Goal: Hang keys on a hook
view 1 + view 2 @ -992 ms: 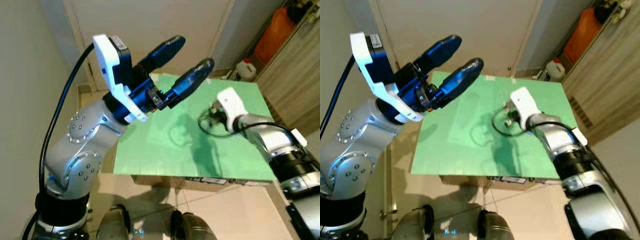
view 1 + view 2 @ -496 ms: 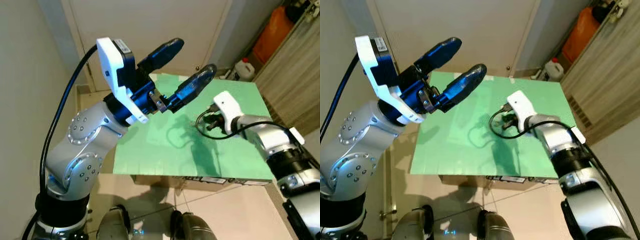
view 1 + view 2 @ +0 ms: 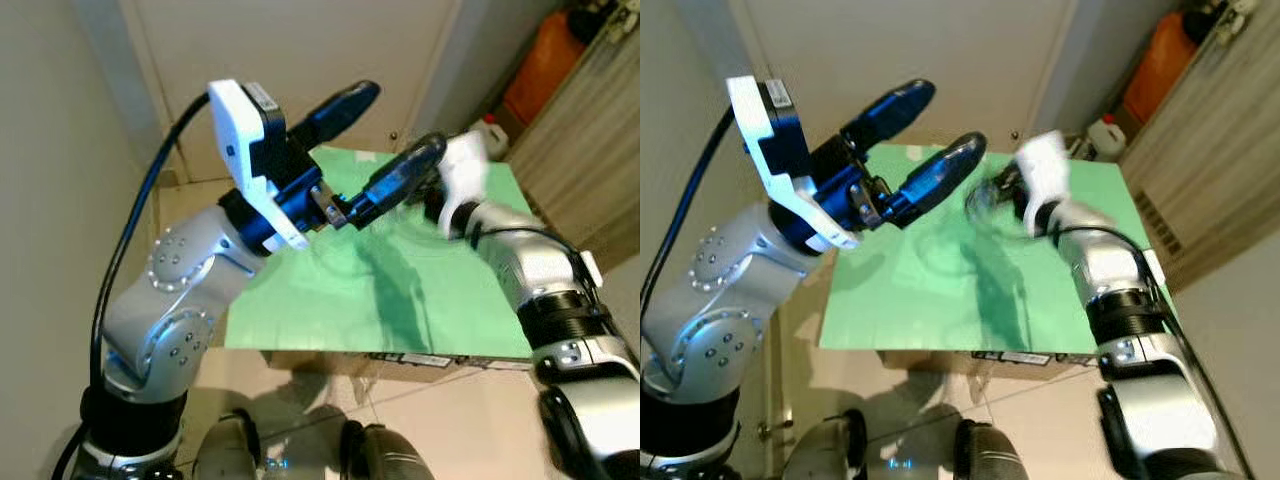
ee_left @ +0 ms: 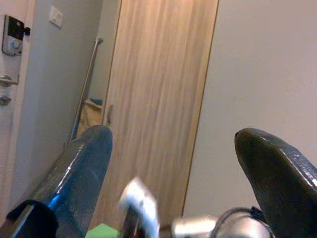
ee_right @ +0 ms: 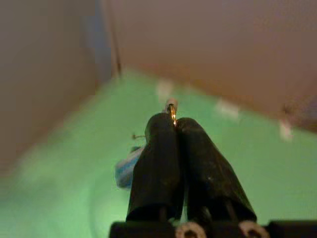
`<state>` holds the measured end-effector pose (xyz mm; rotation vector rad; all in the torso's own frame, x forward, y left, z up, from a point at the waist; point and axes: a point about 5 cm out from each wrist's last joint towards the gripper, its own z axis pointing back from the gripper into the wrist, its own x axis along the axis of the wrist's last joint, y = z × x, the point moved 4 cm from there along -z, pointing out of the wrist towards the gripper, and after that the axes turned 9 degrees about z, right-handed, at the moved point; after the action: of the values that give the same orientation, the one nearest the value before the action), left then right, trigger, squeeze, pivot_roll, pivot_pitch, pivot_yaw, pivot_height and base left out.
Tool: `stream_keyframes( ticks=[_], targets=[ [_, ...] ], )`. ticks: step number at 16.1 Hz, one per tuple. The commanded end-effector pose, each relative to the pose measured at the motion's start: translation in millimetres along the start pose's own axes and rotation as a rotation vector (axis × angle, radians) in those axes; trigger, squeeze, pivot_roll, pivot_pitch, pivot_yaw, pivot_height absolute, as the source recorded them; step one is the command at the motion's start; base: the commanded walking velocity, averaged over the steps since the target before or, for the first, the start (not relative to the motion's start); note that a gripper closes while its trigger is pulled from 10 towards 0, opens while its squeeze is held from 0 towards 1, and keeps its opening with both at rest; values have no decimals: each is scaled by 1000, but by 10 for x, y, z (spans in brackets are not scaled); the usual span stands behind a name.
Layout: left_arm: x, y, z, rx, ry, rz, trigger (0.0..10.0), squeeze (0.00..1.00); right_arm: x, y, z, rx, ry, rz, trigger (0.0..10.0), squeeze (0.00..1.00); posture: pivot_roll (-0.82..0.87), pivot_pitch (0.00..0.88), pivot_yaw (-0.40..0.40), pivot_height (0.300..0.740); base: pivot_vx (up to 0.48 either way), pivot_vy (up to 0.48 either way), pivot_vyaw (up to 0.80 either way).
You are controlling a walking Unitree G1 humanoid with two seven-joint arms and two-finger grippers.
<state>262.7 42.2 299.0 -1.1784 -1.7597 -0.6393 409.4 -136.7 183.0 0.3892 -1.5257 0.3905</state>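
My right gripper [image 5: 172,124] is shut, with the gold tip of a key [image 5: 171,106] poking out between its fingertips. A pale blue tag [image 5: 128,167] hangs beside the fingers. In the eye views that arm, with its white wrist camera [image 3: 1045,172], is raised over the green table [image 3: 450,300] and blurred; a dark cable loops from it. My left gripper [image 3: 395,122] is held high over the table's far left part, open with nothing between its fingers, just left of the right hand. No hook can be made out.
An orange container [image 3: 545,70] and a white jug [image 3: 490,135] stand on the floor beyond the table. A wooden cabinet [image 3: 600,150] lines the right side. A pale door [image 3: 300,50] is behind the table, and a wall runs along the left.
My right arm has risen off the table with the keys and swung up toward the left gripper. The left arm has edged slightly to the right.
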Motion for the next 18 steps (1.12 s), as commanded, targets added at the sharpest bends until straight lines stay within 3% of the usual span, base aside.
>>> stream_keyframes(
  ticks=[1, 2, 3, 5, 6, 9, 15, 18],
  targets=[
    [9, -44, -3, -11, -1, -13, 10000, 0, 146, -114, 96, -12, -97, -104, 0, 0, 19, 175, -106, 740, 0, 0, 0],
    [24, -34, 0, -8, -7, -15, 10000, 0, -210, -146, 140, -51, 123, 107, 0, 0, 14, 173, -105, 740, 0, 0, 0],
    [29, -35, -4, -8, -13, -13, 10000, 0, -187, -128, 144, -53, 71, -5, 0, 0, 14, 173, -106, 740, 0, 0, 0],
    [22, -37, -2, -8, -10, -16, 10000, 0, -59, -68, 146, -10, -33, -87, 0, 0, 19, 175, -110, 740, 0, 0, 0],
    [16, -41, 1, -6, -12, -13, 10000, 0, 209, -54, 179, 26, -206, -201, 0, 0, 18, 174, -110, 740, 0, 0, 0],
    [12, -38, 0, -5, -13, -16, 10000, 0, 696, -57, 344, 128, -505, -376, 0, 0, 21, 170, -113, 740, 0, 0, 0],
    [22, -37, -4, -5, -18, -20, 10000, 0, 1011, 45, 592, 311, -724, -536, 0, 0, 22, 167, -117, 740, 0, 0, 0],
    [-23, 18, -8, 34, -17, -35, 10000, 0, 1011, 69, 578, 296, -710, -510, 0, 0, 25, 162, -113, 740, 0, 0, 0]
  ],
)
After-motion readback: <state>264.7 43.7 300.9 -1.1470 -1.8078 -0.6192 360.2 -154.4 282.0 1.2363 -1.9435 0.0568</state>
